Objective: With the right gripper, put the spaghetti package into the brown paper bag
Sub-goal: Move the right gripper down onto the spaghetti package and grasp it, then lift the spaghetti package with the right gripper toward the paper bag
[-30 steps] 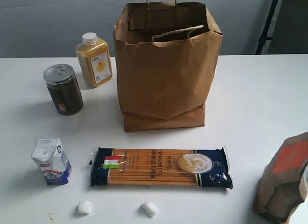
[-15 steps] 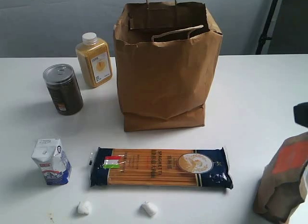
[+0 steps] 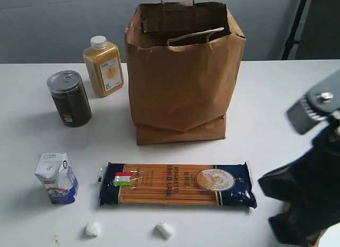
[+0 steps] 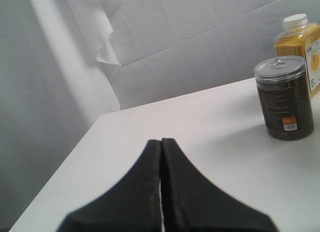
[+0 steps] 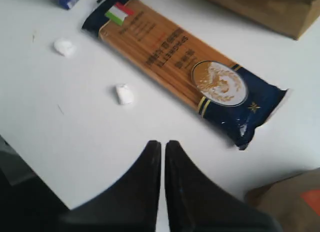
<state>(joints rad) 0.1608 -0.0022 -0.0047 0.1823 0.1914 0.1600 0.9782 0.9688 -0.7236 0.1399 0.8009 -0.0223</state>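
The spaghetti package (image 3: 178, 184) lies flat on the white table in front of the brown paper bag (image 3: 183, 71), which stands upright with its mouth open. My right arm (image 3: 311, 199) has come in at the front right, just beyond the packet's gold-emblem end. In the right wrist view the packet (image 5: 180, 67) lies ahead of my right gripper (image 5: 163, 143), whose fingers stand together with nothing between them, above bare table. My left gripper (image 4: 161, 141) is shut and empty near the table's left corner, outside the exterior view.
A dark can (image 3: 69, 98) and an orange-filled bottle (image 3: 103, 66) stand left of the bag. A small milk carton (image 3: 57, 178) sits left of the packet, with two white lumps (image 3: 164, 230) in front. A brown pouch (image 5: 295, 197) stands by the right arm.
The right arm has swung into the exterior view from the right edge, now covering most of the brown pouch. The packet, bag and other items have not moved.
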